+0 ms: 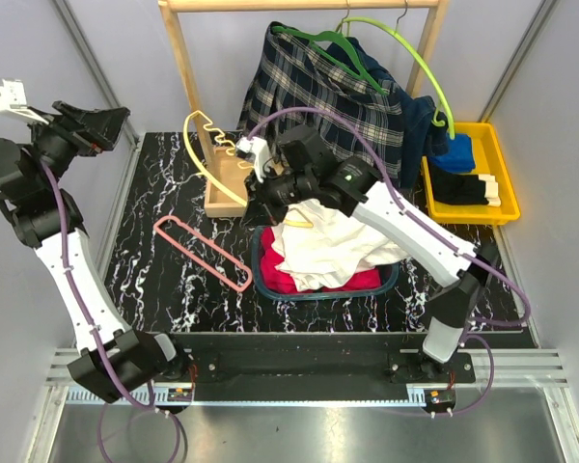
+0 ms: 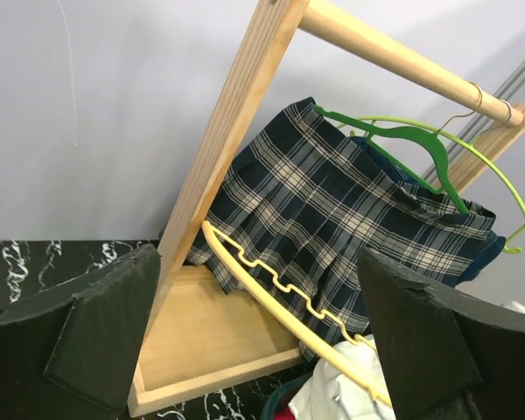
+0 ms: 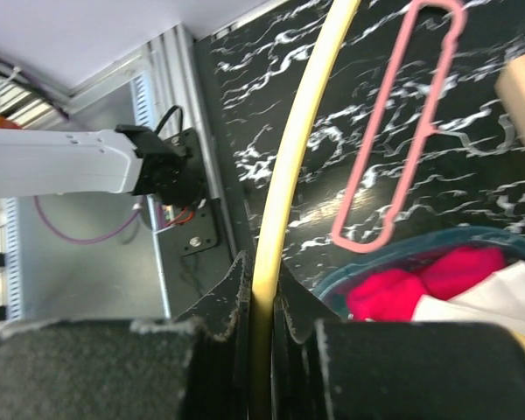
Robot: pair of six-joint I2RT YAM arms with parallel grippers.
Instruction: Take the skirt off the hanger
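- Skirt (image 1: 314, 92) hanging on the dark green hanger (image 1: 330, 46), hooked over the top rail of the wooden rack (image 1: 185, 87) at the back of the desk (image 1: 150, 183).
- On the same rail, a lime-green hanger (image 1: 420, 72), with a dark blue garment (image 1: 417, 121) behind the skirt.
- Left hand (image 1: 101, 125) high at the far left, well apart from the rack. Fingers (image 2: 105, 337) spread wide, nothing between them. Skirt and rack framed in the gap in the wrist view.
- Right hand (image 1: 256, 193) near the rack's base, pinching the pale yellow hanger (image 1: 207, 154). Thin rim pressed between both fingers in the wrist view.
- Under the right arm, a basket (image 1: 259, 265) holding white cloth (image 1: 328, 241) and a red garment (image 1: 318, 282).
- Pink hanger (image 1: 203, 253) flat on the desk, just left of the basket.
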